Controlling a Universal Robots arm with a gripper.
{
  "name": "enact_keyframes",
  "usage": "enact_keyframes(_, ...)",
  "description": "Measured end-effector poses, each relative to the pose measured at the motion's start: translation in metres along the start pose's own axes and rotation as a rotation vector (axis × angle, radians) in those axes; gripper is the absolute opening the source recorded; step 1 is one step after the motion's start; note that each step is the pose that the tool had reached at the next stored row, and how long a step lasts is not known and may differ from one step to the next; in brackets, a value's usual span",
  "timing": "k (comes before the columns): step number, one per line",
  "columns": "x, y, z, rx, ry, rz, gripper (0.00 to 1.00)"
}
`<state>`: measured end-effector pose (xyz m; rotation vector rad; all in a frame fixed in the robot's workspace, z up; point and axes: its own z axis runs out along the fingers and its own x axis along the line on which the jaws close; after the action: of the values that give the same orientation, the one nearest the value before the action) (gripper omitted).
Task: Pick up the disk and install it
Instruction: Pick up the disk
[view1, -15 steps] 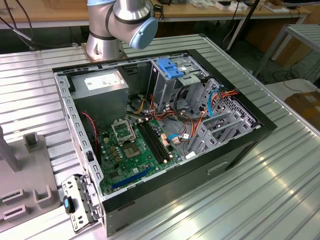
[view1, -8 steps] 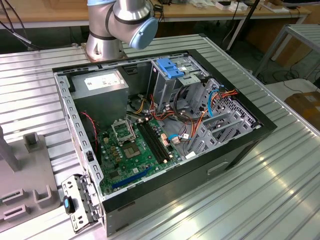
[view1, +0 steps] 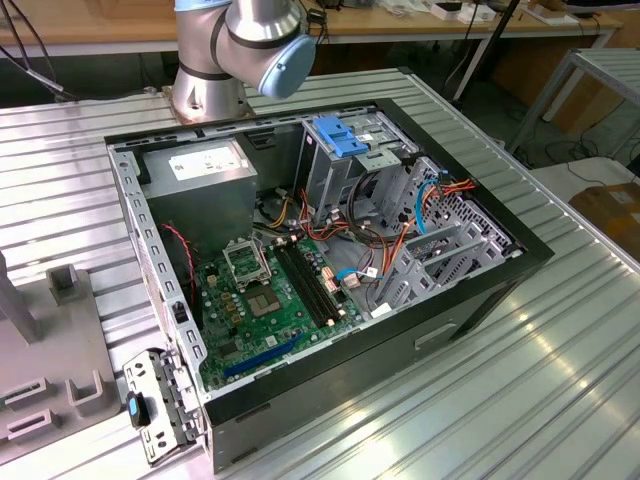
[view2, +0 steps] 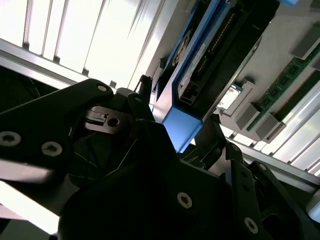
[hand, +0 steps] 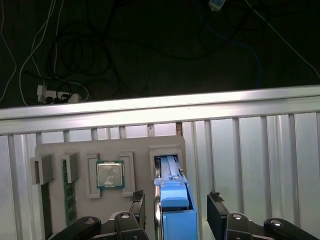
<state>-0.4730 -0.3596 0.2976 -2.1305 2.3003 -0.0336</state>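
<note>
One disk (hand: 175, 222), on edge, runs lengthwise straight out from the hand (hand: 176, 198).

Exterior view evenly lit, sharp — second wrist view dim w/ glare on table (view2: 115, 40).

The ribbed metal table (hand: 250, 150) is gleaming, bright and smooth. The disk (hand: 177, 222) is showing glossy blue plastic rails beside a dark metal body. The gripper (hand: 176, 200) is looking matt black, its steel screw heads shining. The grey fixture tray (hand: 142, 145) is looking dull and matt.
</note>
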Motion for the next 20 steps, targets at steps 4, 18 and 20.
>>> enact_keyframes(4,-0.0002,0.0000,0.0002,-0.0001,0.0000,0.001,0.61)
enact_keyframes(18,0.0001,0.0000,0.0002,-0.0002,0.0000,0.004,0.46)
enact_keyframes(20,0.0003,0.0000,0.0003,-0.0002,0.0002,0.013,0.46)
